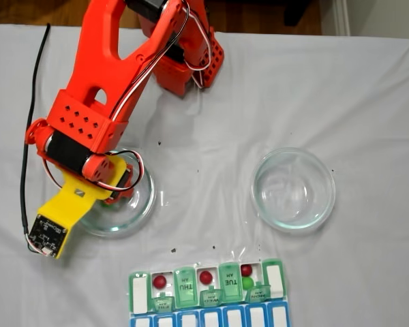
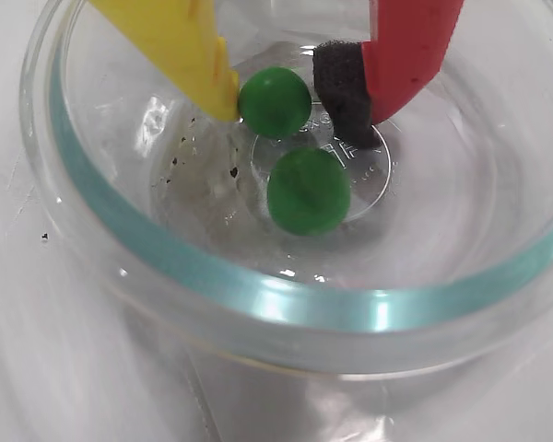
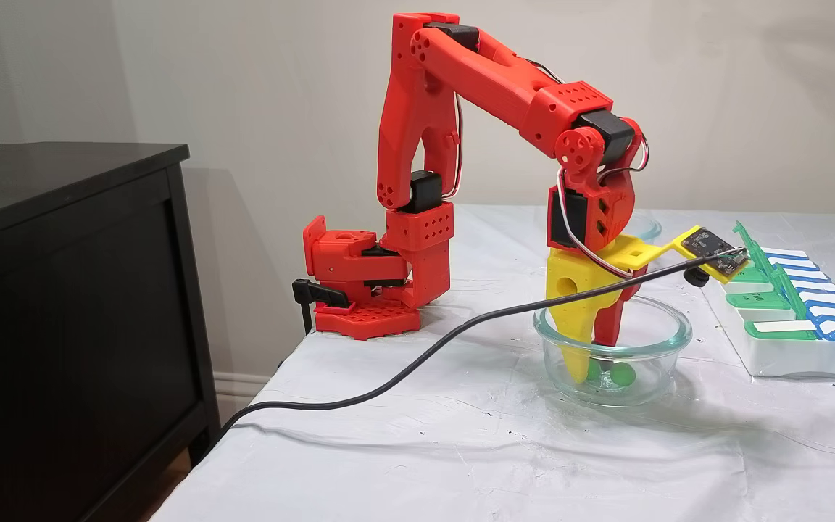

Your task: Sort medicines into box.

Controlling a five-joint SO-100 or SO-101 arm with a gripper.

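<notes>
In a fixed view from above, the orange-red arm (image 1: 116,82) is reaching down at the left into a round glass dish (image 1: 142,204), since that dish is serving as the stock from which the green medicines are being drawn. To the right a second glass dish (image 1: 293,189) is sitting bare, which suggests its share is already sorted. Below and between the two dishes the box (image 1: 208,291) is lying flat with three of its green lids flipped up, so that those compartments are standing open to receive. Three dark red balls, the leftmost (image 1: 159,281), the middle (image 1: 205,277) and the rightmost (image 1: 246,270), are resting in separate compartments, and one green ball (image 1: 247,283) is sharing the rightmost of these.

In the wrist view the gripper (image 2: 286,101) is hanging inside the dish, its jaws narrowly parted around the upper green ball (image 2: 275,101). The yellow finger (image 2: 189,51) on the left is touching that ball; the red finger's dark foam pad (image 2: 341,87) on the right is standing just beside it, a slight gap showing, so the grip looks not yet closed. The lower green ball (image 2: 308,191) is lying free on the dish floor, just beside the upper one.

In the side fixed view the fingers are dipping below the dish rim (image 3: 671,330), with the box lying near on the right.
</notes>
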